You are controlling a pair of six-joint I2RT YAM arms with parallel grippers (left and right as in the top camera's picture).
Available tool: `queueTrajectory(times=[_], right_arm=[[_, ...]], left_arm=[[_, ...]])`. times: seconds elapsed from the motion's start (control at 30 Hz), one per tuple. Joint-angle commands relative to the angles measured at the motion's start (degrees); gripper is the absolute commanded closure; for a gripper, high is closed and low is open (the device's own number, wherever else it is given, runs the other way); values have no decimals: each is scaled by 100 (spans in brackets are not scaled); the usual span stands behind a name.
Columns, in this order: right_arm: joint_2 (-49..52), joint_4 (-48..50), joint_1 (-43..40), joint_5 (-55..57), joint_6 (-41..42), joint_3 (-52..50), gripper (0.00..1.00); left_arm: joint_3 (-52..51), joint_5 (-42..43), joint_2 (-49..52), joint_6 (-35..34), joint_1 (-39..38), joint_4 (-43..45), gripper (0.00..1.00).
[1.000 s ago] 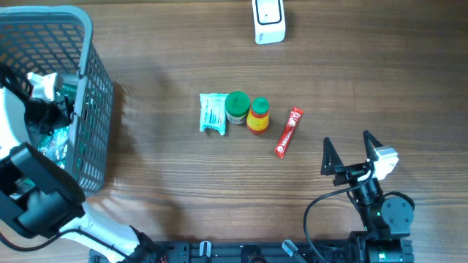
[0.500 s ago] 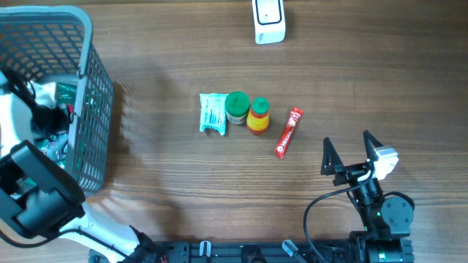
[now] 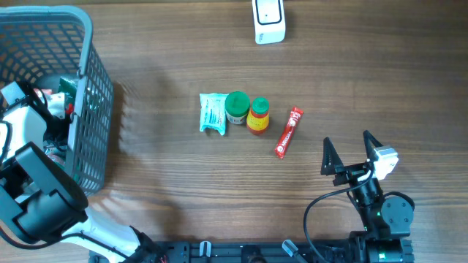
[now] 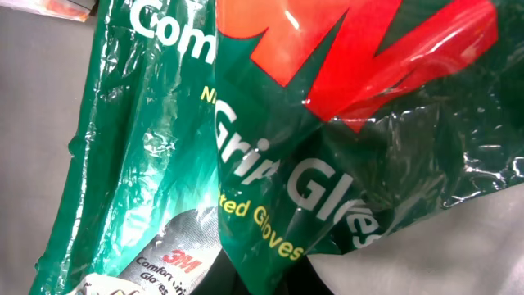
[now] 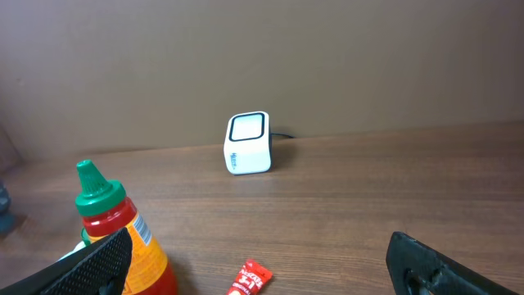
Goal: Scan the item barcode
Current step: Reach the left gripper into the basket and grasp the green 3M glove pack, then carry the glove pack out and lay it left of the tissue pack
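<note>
My left gripper (image 3: 57,104) is down inside the grey basket (image 3: 89,51) at the far left. The left wrist view is filled by a crinkled green glove packet (image 4: 327,123) with red and white print. A fold of the packet runs down into the dark jaws at the bottom edge, which are shut on it. A white barcode scanner (image 3: 269,20) stands at the back of the table, also facing the right wrist camera as the scanner (image 5: 247,143). My right gripper (image 3: 347,141) rests open near the front right, holding nothing.
In a row mid-table lie a white-green pouch (image 3: 212,113), a green-lidded jar (image 3: 237,107), a red sauce bottle (image 3: 258,115) and a red sachet (image 3: 288,131). The bottle (image 5: 115,229) and sachet (image 5: 252,280) sit to the left of the right fingers. More items lie in the basket.
The left gripper has shifted within the basket and shut on the green glove packet. The right arm and the table items have not moved.
</note>
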Motion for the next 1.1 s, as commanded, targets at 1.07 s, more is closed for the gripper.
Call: queueTrajectory(times=[1.07], right_arm=[[-35,20,39,74,37,-7,0]], left_arm=[[1239,822,-4258,-3117,-3877,804,96]])
